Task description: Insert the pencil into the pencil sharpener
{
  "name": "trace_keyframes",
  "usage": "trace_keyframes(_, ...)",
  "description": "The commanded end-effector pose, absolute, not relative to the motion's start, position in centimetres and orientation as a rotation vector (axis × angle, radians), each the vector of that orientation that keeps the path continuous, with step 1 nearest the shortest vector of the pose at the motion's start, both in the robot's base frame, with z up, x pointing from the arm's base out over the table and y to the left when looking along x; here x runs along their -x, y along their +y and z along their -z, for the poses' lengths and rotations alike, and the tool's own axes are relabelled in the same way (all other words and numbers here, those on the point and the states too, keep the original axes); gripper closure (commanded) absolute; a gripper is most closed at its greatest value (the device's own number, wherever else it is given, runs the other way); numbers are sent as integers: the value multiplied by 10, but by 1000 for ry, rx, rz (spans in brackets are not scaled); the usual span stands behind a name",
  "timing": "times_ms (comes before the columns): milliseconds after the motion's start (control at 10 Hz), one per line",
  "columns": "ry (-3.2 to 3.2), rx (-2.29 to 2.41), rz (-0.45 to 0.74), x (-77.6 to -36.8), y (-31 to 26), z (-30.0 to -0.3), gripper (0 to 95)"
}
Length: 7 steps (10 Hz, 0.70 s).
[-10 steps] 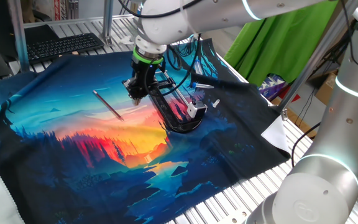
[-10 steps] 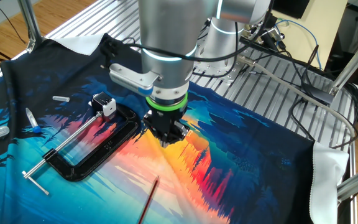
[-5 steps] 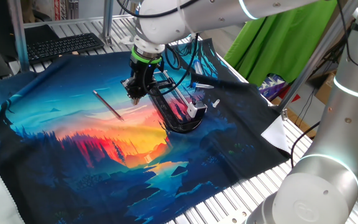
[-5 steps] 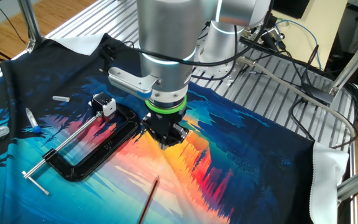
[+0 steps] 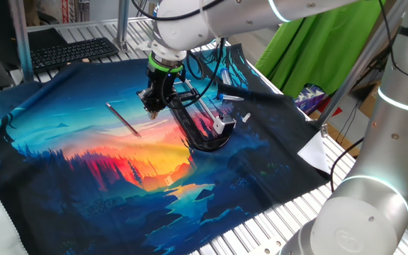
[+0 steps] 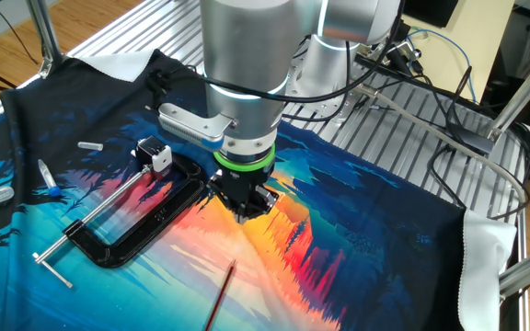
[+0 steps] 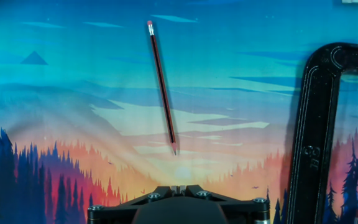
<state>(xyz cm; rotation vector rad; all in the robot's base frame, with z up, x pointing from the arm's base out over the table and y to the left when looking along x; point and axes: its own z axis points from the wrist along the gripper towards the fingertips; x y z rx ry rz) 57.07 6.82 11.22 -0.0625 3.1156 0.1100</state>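
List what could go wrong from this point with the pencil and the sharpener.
1. The tool is shut and empty; unless it opens before descending, it will likely push the pencil, which lies flat on the cloth, rather than grip it.
2. The black clamp lies close beside the tool; a sideways move may hit it.
3. The pencil sharpener sits right against the clamp's frame and rod, leaving little room for insertion.

1. Printed cloth (image 5: pixel 83 184): matt fabric, lightly creased.
2. Pencil (image 7: pixel 162 87): smooth, dark lacquered finish.
3. Clamp (image 6: pixel 150 221): glossy black frame; bright metal threaded rod (image 6: pixel 95 219).
4. Desk (image 6: pixel 403 156): ribbed, silvery metal slats.
5. Arm (image 6: pixel 247 55): smooth grey satin casing.
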Motion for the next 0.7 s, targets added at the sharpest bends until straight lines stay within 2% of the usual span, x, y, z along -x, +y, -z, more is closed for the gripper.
trace_keyframes(100,3116,68,-110,-571,68,-112,950)
trace_keyframes(700,3114,69,-110,-573,69,-108,950)
